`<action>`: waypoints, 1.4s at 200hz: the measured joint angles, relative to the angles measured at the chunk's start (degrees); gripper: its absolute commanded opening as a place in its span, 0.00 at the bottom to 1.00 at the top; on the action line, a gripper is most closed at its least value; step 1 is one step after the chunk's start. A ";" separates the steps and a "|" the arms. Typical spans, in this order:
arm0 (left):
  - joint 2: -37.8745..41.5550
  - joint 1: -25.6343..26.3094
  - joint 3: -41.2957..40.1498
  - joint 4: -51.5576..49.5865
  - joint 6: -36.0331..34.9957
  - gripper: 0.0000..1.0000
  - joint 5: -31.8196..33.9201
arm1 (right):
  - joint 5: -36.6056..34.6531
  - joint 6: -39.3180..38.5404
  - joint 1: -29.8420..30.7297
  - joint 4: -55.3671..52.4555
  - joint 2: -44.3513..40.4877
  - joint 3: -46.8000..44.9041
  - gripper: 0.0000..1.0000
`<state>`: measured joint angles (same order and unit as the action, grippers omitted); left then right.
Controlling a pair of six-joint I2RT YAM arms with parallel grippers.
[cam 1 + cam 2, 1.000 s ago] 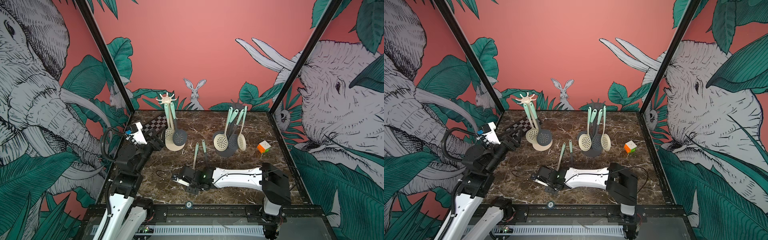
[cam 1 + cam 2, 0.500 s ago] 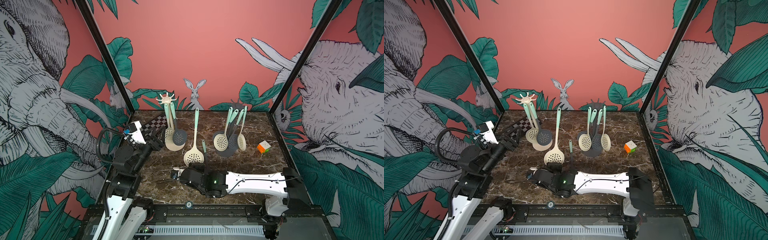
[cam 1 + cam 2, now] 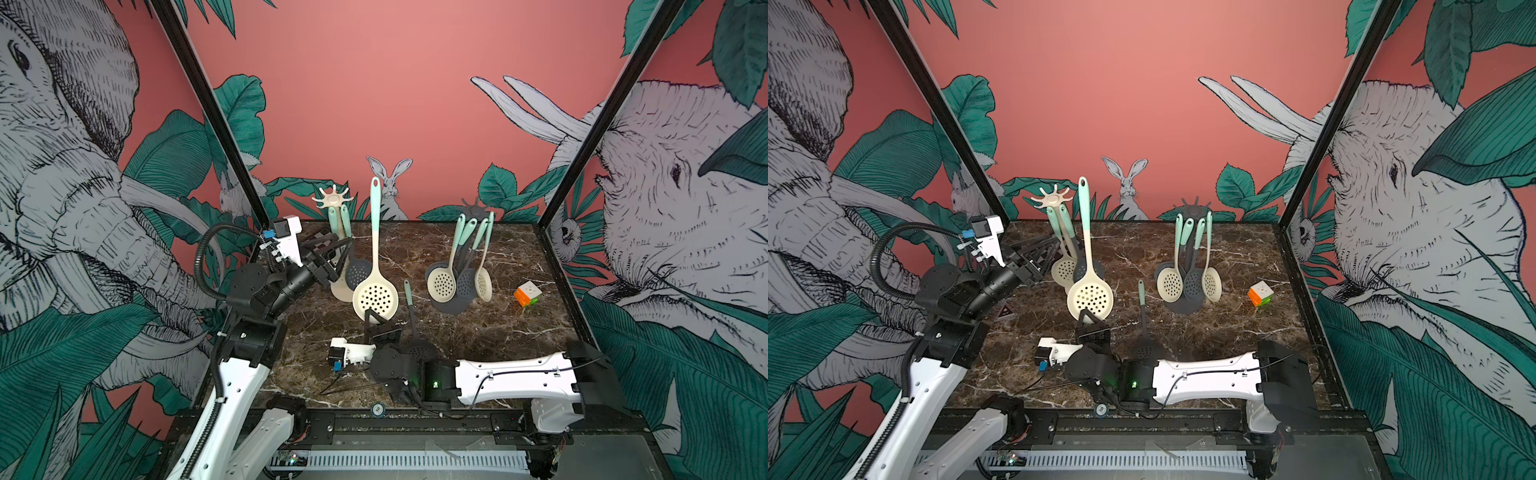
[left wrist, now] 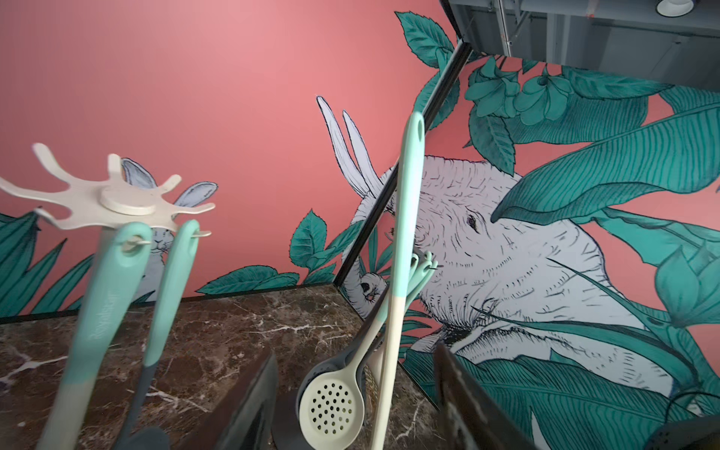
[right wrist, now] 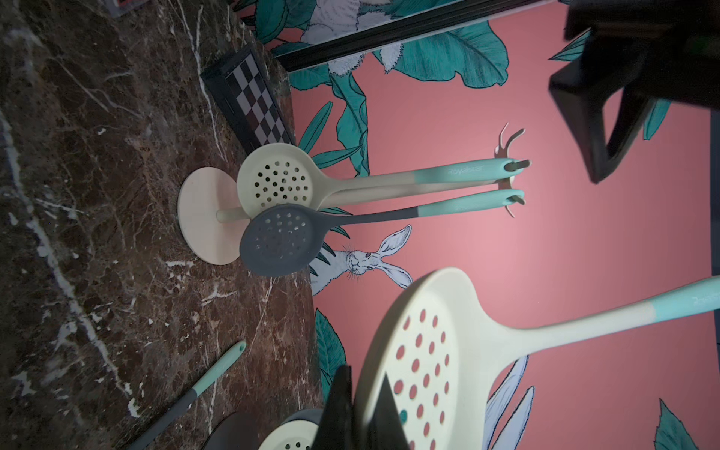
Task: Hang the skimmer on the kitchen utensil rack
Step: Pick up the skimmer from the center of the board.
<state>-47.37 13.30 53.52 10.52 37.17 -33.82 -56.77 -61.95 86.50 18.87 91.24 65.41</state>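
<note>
1. Cream skimmer [image 3: 375,296] upright above bench [image 3: 498,332], handle up, just beside cream rack [image 3: 332,200].
2. R jaws pinched shut on bowl rim; L jaws apart, empty, nr rack.
3. Prob. light, slick, slightly bendy; may pivot. Better hold: handle, below hang hole.

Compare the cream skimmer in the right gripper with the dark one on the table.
The cream skimmer is cream-headed; the dark skimmer is dark grey. The cream skimmer stands upright, handle up, pinched at its head's rim by the right gripper; the dark skimmer lies flat on the table, unheld. Both have perforated heads and mint handle ends.
</note>
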 measured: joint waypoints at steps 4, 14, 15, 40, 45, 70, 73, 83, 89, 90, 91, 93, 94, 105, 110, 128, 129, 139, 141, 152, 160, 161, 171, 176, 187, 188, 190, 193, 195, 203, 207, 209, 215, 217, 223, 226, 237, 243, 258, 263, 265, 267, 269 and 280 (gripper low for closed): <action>-0.50 0.00 0.04 0.35 0.37 0.65 -0.76 | 0.07 -0.66 0.09 0.72 0.17 0.00 0.00; -1.40 0.00 0.09 0.85 1.01 0.65 -2.38 | 0.37 -1.70 0.39 2.51 0.76 0.02 0.00; -1.44 0.00 0.09 0.87 1.07 0.65 -2.47 | 0.39 -1.68 0.42 2.73 0.87 0.02 0.00; -2.34 0.00 0.13 2.14 2.27 0.65 -5.62 | 1.51 -2.95 0.83 4.28 2.86 0.11 0.00; -2.34 0.00 0.13 2.34 2.38 0.64 -6.14 | 1.77 -2.99 0.87 4.42 3.28 0.15 0.00; -2.36 0.00 0.59 3.17 2.91 0.61 -8.02 | 3.21 -2.86 0.92 4.39 4.63 0.50 0.00; -2.36 0.00 0.63 3.23 2.97 0.59 -8.20 | 3.43 -2.82 0.94 4.37 4.76 0.57 0.00; -2.36 0.00 0.72 3.45 2.97 0.56 -8.63 | 3.89 -2.75 1.01 4.42 4.98 0.74 0.00; -2.36 0.00 0.74 3.54 3.15 0.55 -8.76 | 4.07 -2.71 1.09 4.42 5.07 0.90 0.00; -2.36 0.00 0.74 3.58 3.10 0.55 -8.81 | 4.09 -2.71 1.11 4.44 5.09 0.92 0.00; -2.36 0.00 0.74 3.58 3.15 0.55 -8.81 | 4.17 -2.71 1.11 4.44 5.09 0.94 0.00; -2.36 0.00 0.74 3.56 3.21 0.54 -8.85 | 4.28 -2.69 1.14 4.44 5.09 0.98 0.00; -2.38 0.00 0.74 3.56 3.17 0.54 -8.83 | 4.31 -2.69 1.14 4.44 5.09 0.98 0.00; -2.45 0.00 0.74 3.54 3.21 0.51 -8.94 | 4.76 -2.54 1.27 4.50 5.09 1.11 0.00; -2.54 0.00 0.74 3.56 3.13 0.50 -8.96 | 4.96 -2.54 1.33 4.50 5.09 1.20 0.00; -2.84 0.00 0.74 3.54 3.21 0.43 -9.03 | 5.38 -2.45 1.42 4.55 5.11 1.36 0.00; -2.84 0.00 0.74 3.56 3.21 0.43 -9.05 | 5.40 -2.45 1.42 4.55 5.11 1.36 0.00; -2.95 0.00 0.74 3.52 3.26 0.34 -9.03 | 5.57 -2.25 1.42 4.55 5.14 1.44 0.00; -2.99 0.00 0.74 3.50 3.23 0.32 -9.03 | 5.62 -2.23 1.42 4.52 5.14 1.46 0.00; -3.02 0.00 0.74 3.50 3.26 0.20 -8.83 | 5.66 -1.90 1.44 4.42 5.16 1.70 0.00; -3.04 -0.04 0.74 3.54 3.32 0.10 -8.61 | 5.81 -1.64 1.49 4.48 5.16 1.86 0.00; -3.04 -0.04 0.74 3.41 3.28 0.08 -8.59 | 5.86 -1.57 1.49 4.50 5.16 1.86 0.00; -3.04 -0.15 0.72 3.74 1.99 0.00 -8.07 | 5.90 -1.40 1.57 4.72 5.16 1.95 0.00; -3.15 -0.35 0.72 3.69 1.16 0.00 -7.89 | 5.84 -1.31 1.68 4.92 5.14 1.97 0.00; -3.26 -0.57 0.68 3.26 0.70 0.00 -7.61 | 6.03 -0.44 2.14 5.53 5.14 2.14 0.06; -3.26 -0.55 0.68 3.26 0.70 0.00 -7.58 | 6.03 -0.39 2.16 5.55 5.14 2.16 0.07; -3.26 -0.55 0.68 3.17 0.68 0.00 -7.56 | 6.03 -0.35 2.25 5.60 5.14 2.16 0.08; -3.26 -0.55 0.68 3.08 0.68 0.00 -7.50 | 6.03 0.15 2.34 5.64 5.14 2.16 0.10; -3.23 -0.55 0.68 3.06 0.63 0.00 -7.43 | 6.03 0.04 2.36 5.68 5.14 2.16 0.11; -3.19 -0.55 0.66 2.91 0.50 0.00 -7.13 | 6.03 0.90 2.38 5.75 5.11 2.16 0.16; -3.17 -0.55 0.66 2.84 0.46 0.00 -6.97 | 5.97 1.53 2.38 5.88 5.11 2.16 0.19; -3.17 -0.55 0.66 2.82 0.44 0.00 -6.82 | 5.90 1.77 2.38 5.90 5.09 2.16 0.20; -3.17 -0.55 0.66 2.60 0.31 0.00 -6.34 | 6.01 2.62 2.32 5.86 4.98 2.16 0.23; -3.17 -0.55 0.66 2.58 0.28 0.00 -6.23 | 5.97 3.08 2.32 5.75 4.90 2.14 0.24; -3.13 -0.55 0.66 2.47 0.28 0.00 -5.75 | 6.03 4.15 2.29 5.57 4.72 2.14 0.27; -3.10 -0.55 0.66 2.38 0.28 0.00 -5.51 | 6.12 5.01 2.29 5.35 4.57 2.14 0.30; -2.75 -0.55 0.66 1.75 0.28 0.00 -4.52 | 6.73 7.91 2.25 4.15 3.74 1.99 0.39; -2.45 -0.55 0.66 1.27 0.28 0.00 -3.93 | 7.17 9.46 2.25 3.15 2.89 1.70 0.44; -1.70 -0.48 0.68 0.11 0.24 0.00 -2.89 | 9.49 15.39 2.25 0.09 -0.24 0.76 0.51; -1.53 -0.46 0.68 -0.17 0.24 0.00 -2.64 | 10.12 17.05 2.25 -0.70 -1.38 0.46 0.53; -1.44 -0.44 0.70 -0.28 0.24 0.00 -2.54 | 10.38 17.46 2.23 -0.94 -1.73 0.39 0.53; -1.40 -0.42 0.72 -0.37 0.20 0.00 -2.47 | 10.82 18.60 2.21 -1.36 -2.29 0.28 0.54; -1.36 -0.42 0.74 -0.44 0.17 0.00 -2.43 | 11.19 19.21 2.19 -1.64 -2.82 0.15 0.54; -1.31 -0.26 0.87 -0.74 0.07 0.00 -2.01 | 13.27 23.52 2.01 -2.91 -5.73 -0.37 0.56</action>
<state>-48.69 13.04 54.39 9.78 37.23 -35.83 -43.51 -38.44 88.51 15.97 85.52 65.04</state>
